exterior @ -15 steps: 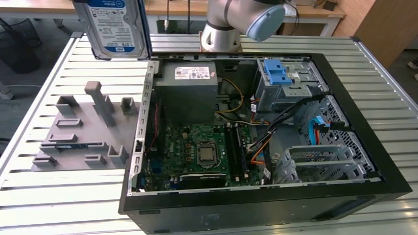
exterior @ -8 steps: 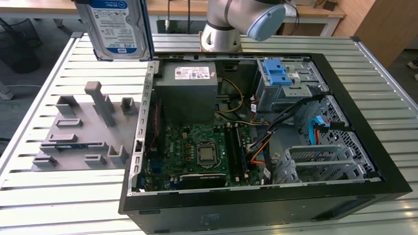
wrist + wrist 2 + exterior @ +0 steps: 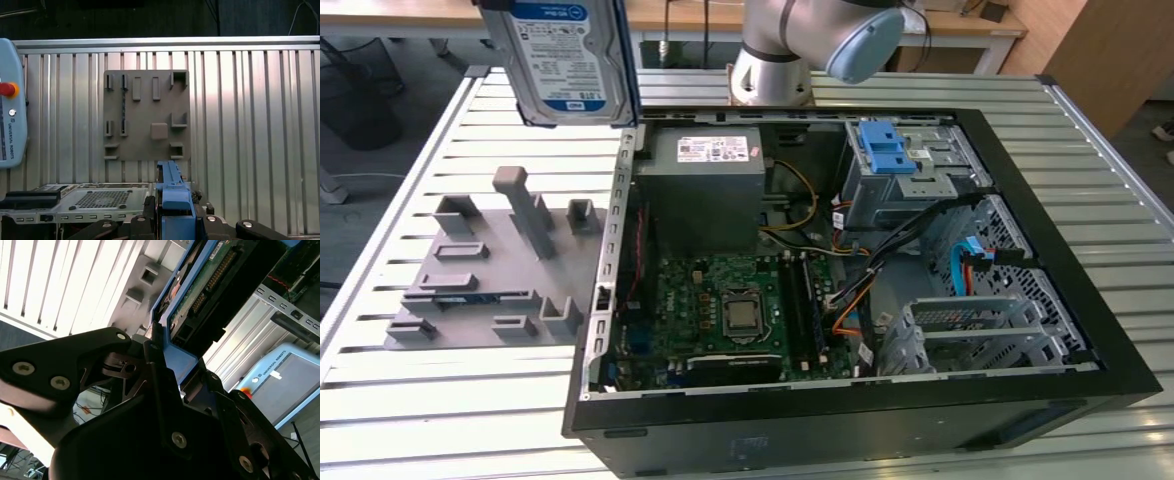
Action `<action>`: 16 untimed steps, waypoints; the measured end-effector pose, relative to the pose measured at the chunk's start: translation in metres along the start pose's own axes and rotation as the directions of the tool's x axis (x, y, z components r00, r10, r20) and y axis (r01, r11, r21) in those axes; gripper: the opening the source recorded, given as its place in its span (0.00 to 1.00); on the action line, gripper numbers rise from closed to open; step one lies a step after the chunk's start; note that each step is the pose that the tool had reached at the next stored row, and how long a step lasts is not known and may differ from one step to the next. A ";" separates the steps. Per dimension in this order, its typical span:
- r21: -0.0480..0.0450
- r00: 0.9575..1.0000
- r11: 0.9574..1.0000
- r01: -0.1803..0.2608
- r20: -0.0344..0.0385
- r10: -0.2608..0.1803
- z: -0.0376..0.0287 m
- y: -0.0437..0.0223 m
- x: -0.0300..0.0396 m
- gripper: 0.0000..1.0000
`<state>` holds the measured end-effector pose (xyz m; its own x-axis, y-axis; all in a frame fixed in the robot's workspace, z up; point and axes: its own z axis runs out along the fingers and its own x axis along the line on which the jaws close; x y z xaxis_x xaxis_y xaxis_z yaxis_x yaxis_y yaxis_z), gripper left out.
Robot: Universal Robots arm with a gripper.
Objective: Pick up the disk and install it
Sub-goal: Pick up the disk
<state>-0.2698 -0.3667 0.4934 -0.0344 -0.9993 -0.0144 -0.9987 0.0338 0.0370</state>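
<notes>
The disk [image 3: 571, 55] hangs upright in the air, its white-and-blue label facing the exterior camera. It is above the slatted metal desk [image 3: 400, 400], beyond the far corner of the open computer case [image 3: 854, 260] on the exterior view's left, and touches neither the desk nor the case.

In the second wrist view the gripper [image 3: 170, 365] is closed on the disk [image 3: 210, 280] at the blue carrier rail [image 3: 181, 360], with dark fingers [image 3: 152, 360] pressed against the rail. The drive's green circuit board faces that camera. In the first wrist view the same blue rail [image 3: 172, 192] rises from between the gripper's [image 3: 172, 222] black links.

Below the disk, a grey fixture plate [image 3: 494, 270] with raised blocks lies flat on the desk beside the case. Inside the case are the grey power supply [image 3: 707, 185], the motherboard [image 3: 734, 310] and a drive cage with a blue latch piece [image 3: 887, 150]. The robot arm's [image 3: 814, 40] base stands behind the case. A teach pendant [image 3: 10, 100] lies at the desk's edge in the first wrist view.
</notes>
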 end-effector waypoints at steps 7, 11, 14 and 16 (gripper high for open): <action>0.000 1.000 1.000 0.000 0.000 0.000 -0.0002 -0.0067 0.0031 0.36; 0.000 1.000 1.000 0.000 0.000 0.000 -0.0003 -0.0106 0.0051 0.36; 0.000 1.000 1.000 0.000 0.000 0.000 -0.0002 -0.0125 0.0066 0.36; 0.000 1.000 1.000 0.000 0.000 0.000 -0.0001 -0.0130 0.0076 0.36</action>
<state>-0.2571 -0.3747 0.4928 -0.0344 -0.9993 -0.0144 -0.9987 0.0338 0.0369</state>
